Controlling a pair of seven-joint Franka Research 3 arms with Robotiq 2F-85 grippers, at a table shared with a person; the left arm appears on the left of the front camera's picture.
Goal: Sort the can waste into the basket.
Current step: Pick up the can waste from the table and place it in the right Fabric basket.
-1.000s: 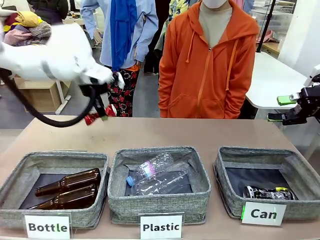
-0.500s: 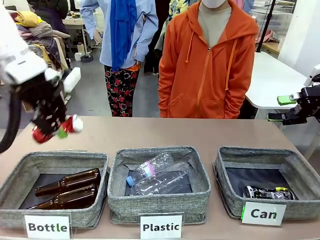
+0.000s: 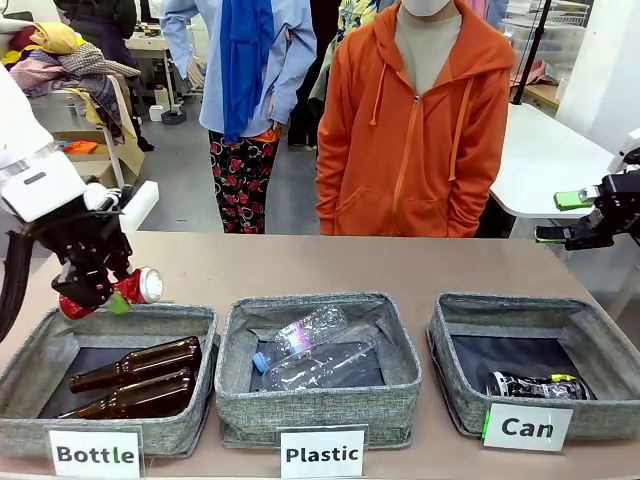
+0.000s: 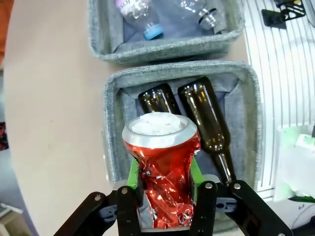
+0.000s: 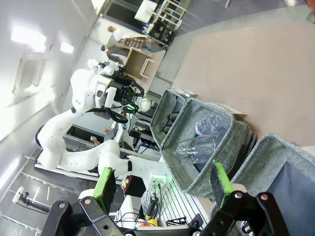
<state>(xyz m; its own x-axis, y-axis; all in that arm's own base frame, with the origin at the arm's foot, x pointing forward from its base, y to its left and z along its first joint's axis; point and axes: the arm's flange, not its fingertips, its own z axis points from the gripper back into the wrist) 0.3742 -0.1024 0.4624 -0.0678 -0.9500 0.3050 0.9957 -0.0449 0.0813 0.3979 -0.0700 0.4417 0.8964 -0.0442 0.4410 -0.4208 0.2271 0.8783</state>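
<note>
1. On the tan tabletop (image 3: 330, 265), along the near edge: three grey woven fabric bins in a row, each fronted by a white card.
2. Left bin (image 3: 110, 322), card "Bottle" (image 3: 95, 453): two brown glass bottles (image 3: 140, 378) lying side by side on the dark floor.
3. Middle bin (image 3: 318, 400), card "Plastic" (image 3: 321, 454): clear plastic bottles (image 3: 315, 352), one with a blue cap.
4. Right bin, the basket (image 3: 600, 340), card "Can" (image 3: 527, 427): one dark can (image 3: 535, 386) with green and white print lying on its side at the front of the dark floor.
5. Left gripper (image 3: 95, 290): held above the far edge of the "Bottle" bin, jaws clamped on the crushed red can (image 3: 138, 286); silver end turned toward the middle of the table. In the left wrist view the green pads (image 4: 132, 172) press both sides of the crumpled red body (image 4: 165, 177), with the brown bottles directly beyond it.
6. Right gripper (image 3: 560, 218): raised at the table's right edge, well apart from the basket, jaws spread wide and holding nothing; pads (image 5: 104, 184) far apart in the right wrist view.
7. Far side of table: person in an orange hooded top (image 3: 420, 130), standing at the middle; a second person in light blue (image 3: 240, 60) behind.
8. Room: grey floor, white table (image 3: 545, 160) at right, heaped clothing (image 3: 60, 55) at far left.
</note>
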